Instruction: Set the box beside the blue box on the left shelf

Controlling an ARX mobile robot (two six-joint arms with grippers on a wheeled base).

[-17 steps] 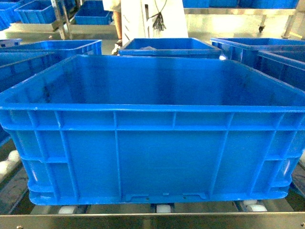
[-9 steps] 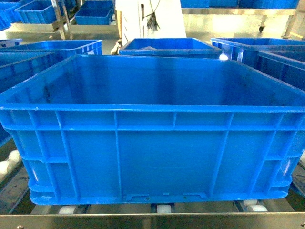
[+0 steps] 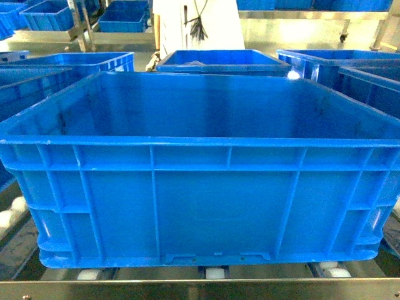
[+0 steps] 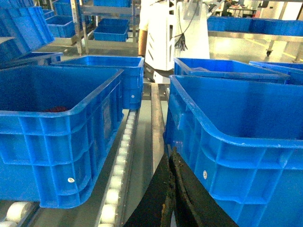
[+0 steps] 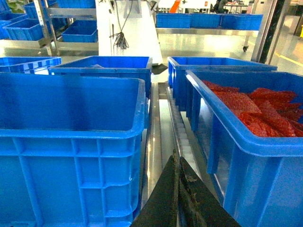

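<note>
warehouse floor and steel racks stretch behind everything you see, with a person in a white shirt [image 3: 199, 25] standing beyond the crates. your head view is filled almost wholly by the box [image 3: 200, 200], sitting square on the left shelf [image 3: 200, 289], its two base tabs just above the pale front rail and white rollers [image 3: 214, 273] peeking out beneath it. that view shows you neither tool.

your left wrist view gives you what the head view cannot: the gap beside the box [image 4: 236, 156], with a neighbouring blue crate [image 4: 57, 142] to its left, apart from it, and a line of rollers [image 4: 118, 170] running down between them. something small and red lies inside that neighbour, too dim to name. the left tool [image 4: 171, 198] shows as two dark fingers pressed together, clenched on nothing, low at the box's near corner; whether it touches the wall you cannot tell.

your right wrist view shows the other side: the box [image 5: 71, 142] on the left, a second crate [image 5: 255, 142] on the right holding red mesh material [image 5: 255, 106], and a steel rail between. the right tool [image 5: 177, 198] is likewise clenched, fingers together, empty, sitting in that gap.
</note>
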